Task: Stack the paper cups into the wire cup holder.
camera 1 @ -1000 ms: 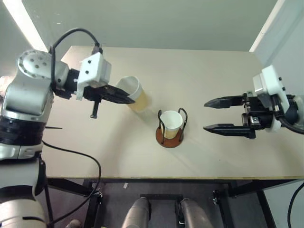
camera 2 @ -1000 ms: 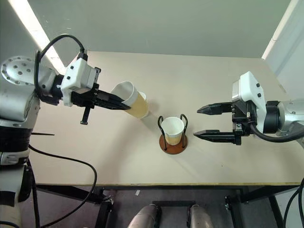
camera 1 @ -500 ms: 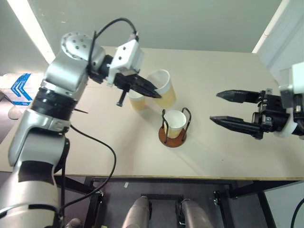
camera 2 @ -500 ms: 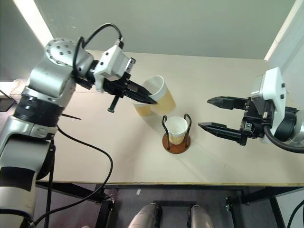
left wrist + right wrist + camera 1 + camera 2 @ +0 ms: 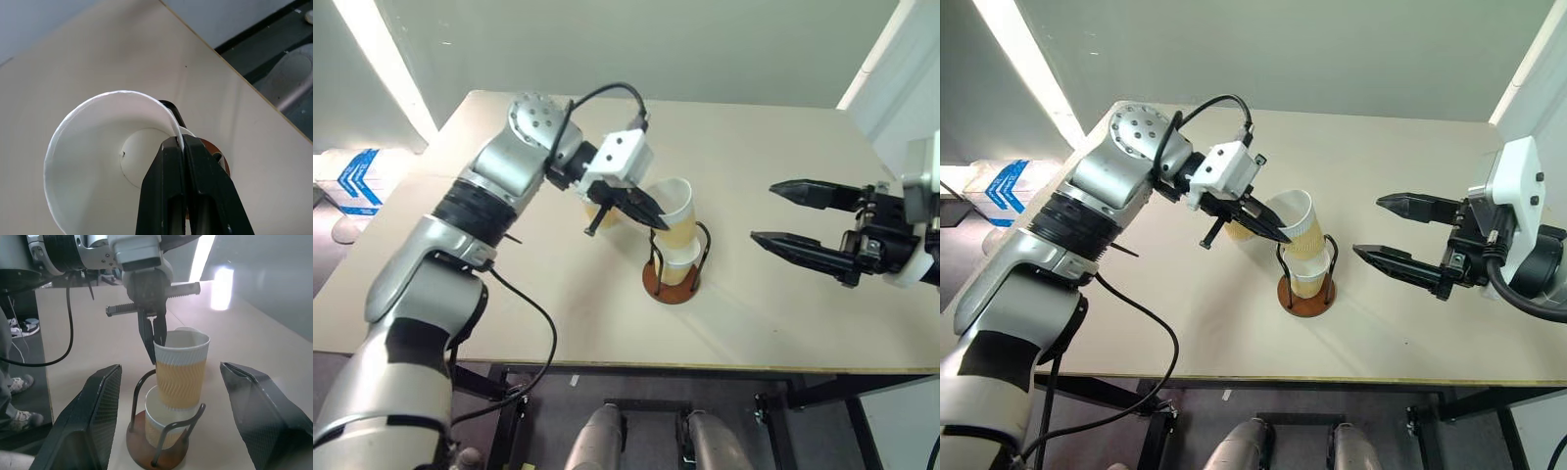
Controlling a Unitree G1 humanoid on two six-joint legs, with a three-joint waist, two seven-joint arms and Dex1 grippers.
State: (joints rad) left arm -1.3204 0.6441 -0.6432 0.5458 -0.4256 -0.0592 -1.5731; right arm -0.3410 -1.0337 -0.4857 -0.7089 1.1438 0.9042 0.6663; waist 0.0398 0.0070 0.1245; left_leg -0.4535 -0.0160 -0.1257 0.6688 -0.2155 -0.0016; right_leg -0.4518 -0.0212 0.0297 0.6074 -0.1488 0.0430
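A: Status of left gripper [image 5: 658,221]?
B: Fingers pinching paper cup [image 5: 675,217] rim, poised above wire cup holder [image 5: 672,278] to nest it.
A: Right gripper [image 5: 775,213]?
B: Spread, idle at three o'clock.

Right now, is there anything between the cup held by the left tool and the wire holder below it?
Yes, another cup. The held cup hangs just above the cup already seated in the wire holder, between the wire loops, pinched at its rim by the left tool.
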